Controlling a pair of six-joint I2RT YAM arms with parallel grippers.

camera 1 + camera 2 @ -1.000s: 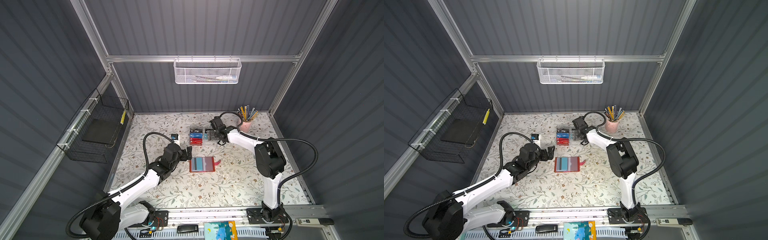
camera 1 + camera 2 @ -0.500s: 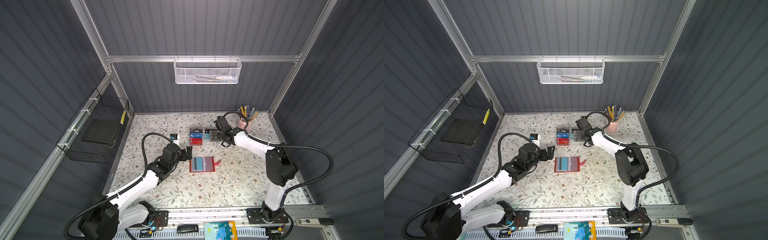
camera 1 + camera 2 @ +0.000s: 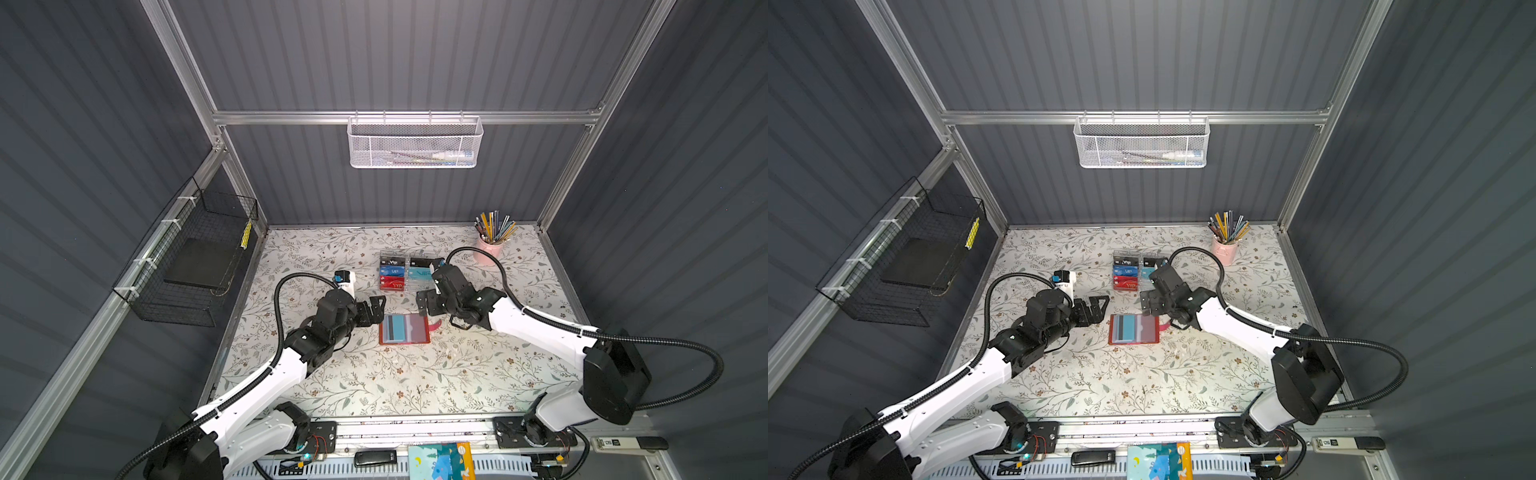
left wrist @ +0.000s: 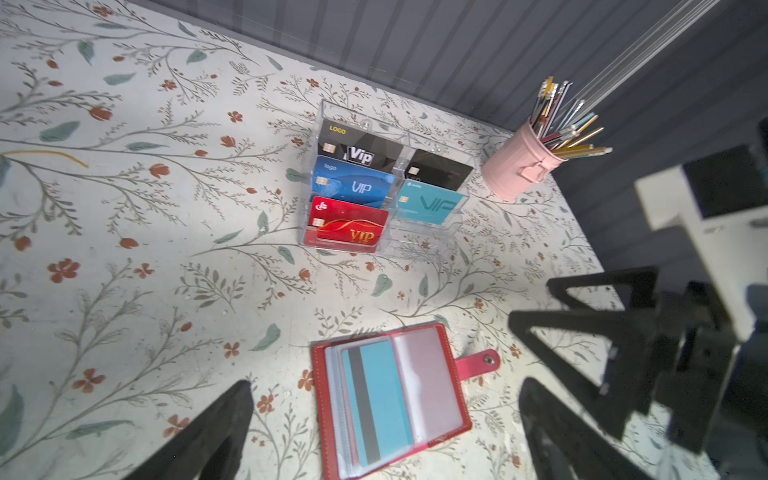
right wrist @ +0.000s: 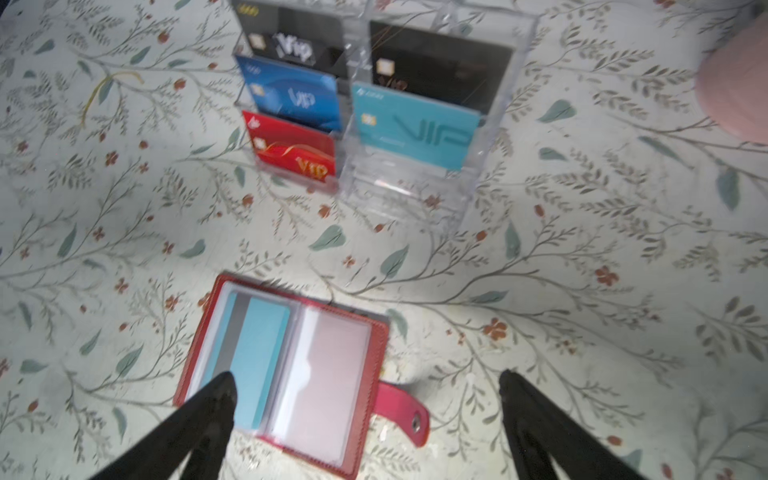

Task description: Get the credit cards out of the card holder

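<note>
- Card holder lies open and flat on the bench, between the two grippers. One light-blue credit card sits in the sleeve nearer the left gripper.
- Left gripper and right gripper: jaws spread, both empty.
- Risk: nothing pins the holder, so pulling the card could drag or lift it. The fingers could also pinch sleeve and card together.
- Risk: the acrylic rack stands close behind the right gripper, and a backward swing could knock it.

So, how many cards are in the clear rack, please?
5: black Vip card, blue card, red card in one column; plain black card, teal card alongside. More may hide behind.
</note>
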